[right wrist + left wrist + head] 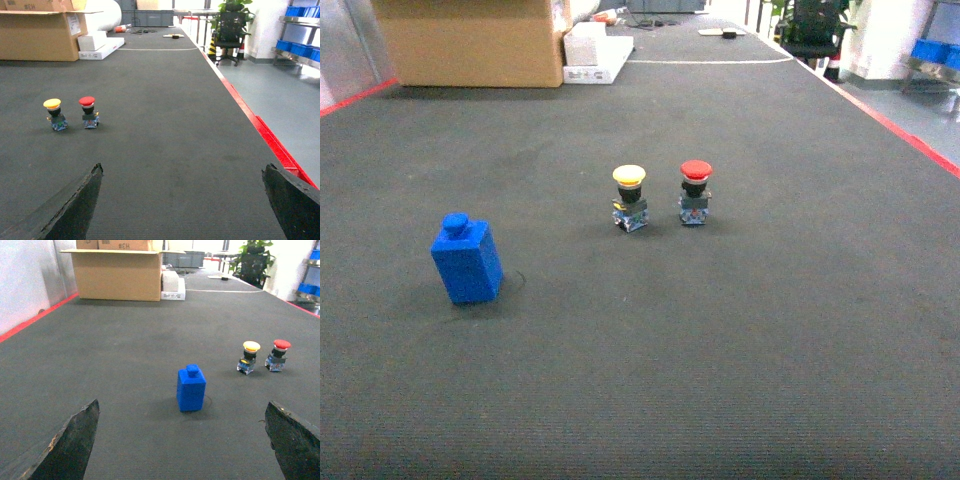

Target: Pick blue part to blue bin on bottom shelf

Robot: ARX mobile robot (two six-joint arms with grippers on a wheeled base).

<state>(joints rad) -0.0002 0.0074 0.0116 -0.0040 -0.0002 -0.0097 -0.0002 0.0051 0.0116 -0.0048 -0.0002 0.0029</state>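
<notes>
The blue part (pixel 467 260), a small blue block with a stud on top, stands upright on the dark mat at the left. In the left wrist view the blue part (pixel 191 388) is straight ahead of my left gripper (pixel 182 402), which is open and short of it, with nothing between its fingers (pixel 75 440). My right gripper (pixel 183 165) is open over bare mat and holds nothing. Blue bins (pixel 300 49) sit on a steel rack far off to the right, and I cannot tell which tier they are on. Neither gripper shows in the head view.
A yellow push button (pixel 630 197) and a red push button (pixel 695 191) stand side by side mid-mat. A cardboard box (pixel 470 40) and a white box (pixel 595 52) lie at the far end. A red strip (pixel 272 145) edges the mat's right side.
</notes>
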